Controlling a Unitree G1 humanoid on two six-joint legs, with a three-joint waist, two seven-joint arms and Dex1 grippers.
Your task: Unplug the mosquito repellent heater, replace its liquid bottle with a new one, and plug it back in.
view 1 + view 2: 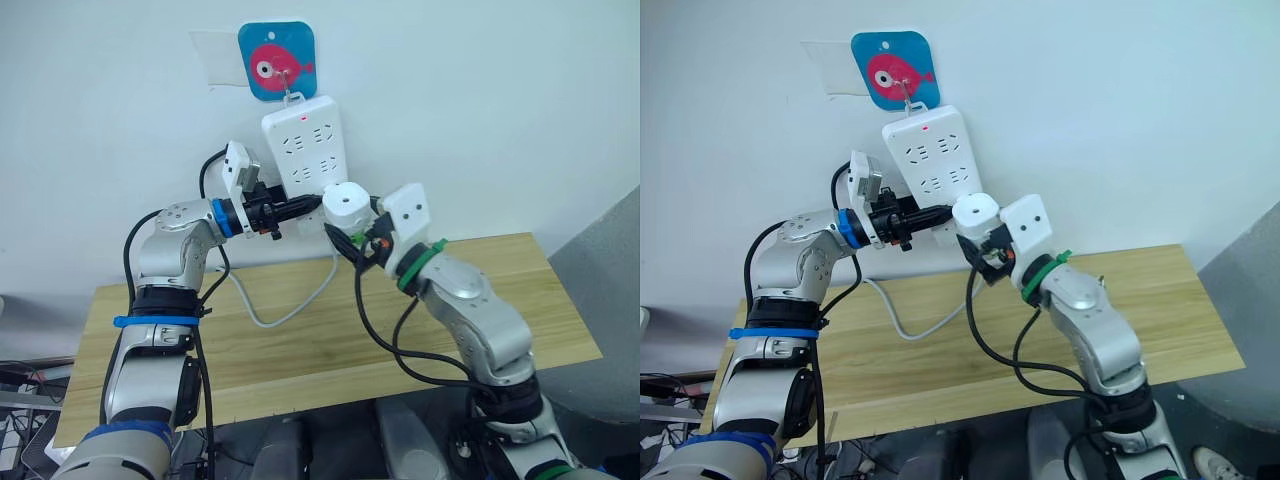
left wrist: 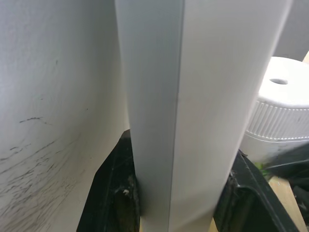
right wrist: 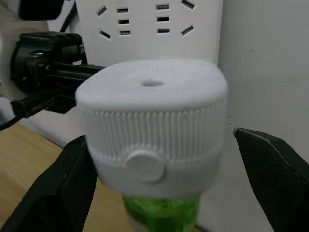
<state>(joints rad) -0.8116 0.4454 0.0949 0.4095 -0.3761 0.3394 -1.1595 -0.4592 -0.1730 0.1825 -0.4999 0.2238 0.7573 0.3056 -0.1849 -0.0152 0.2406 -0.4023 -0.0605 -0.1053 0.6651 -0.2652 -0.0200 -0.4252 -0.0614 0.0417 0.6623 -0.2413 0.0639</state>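
Two pincers meet at frame centre. Left pincer (image 1: 300,207) clamps the power strip (image 1: 305,145). Right pincer (image 3: 159,188) stands open around the mosquito repellent heater (image 3: 152,121).

White ribbed mosquito repellent heater (image 3: 152,121), vent hole upward, sat upright just beside the power strip (image 1: 305,145); green liquid bottle (image 3: 161,212) hung beneath it.

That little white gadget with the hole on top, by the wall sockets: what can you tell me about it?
The mosquito repellent heater is a small rounded white plastic unit with a ribbed band, a round button on its side and a small vent hole on top. A green bottle pokes out underneath. It sits upright at the lower end of the white power strip, between the fingers of the right gripper.
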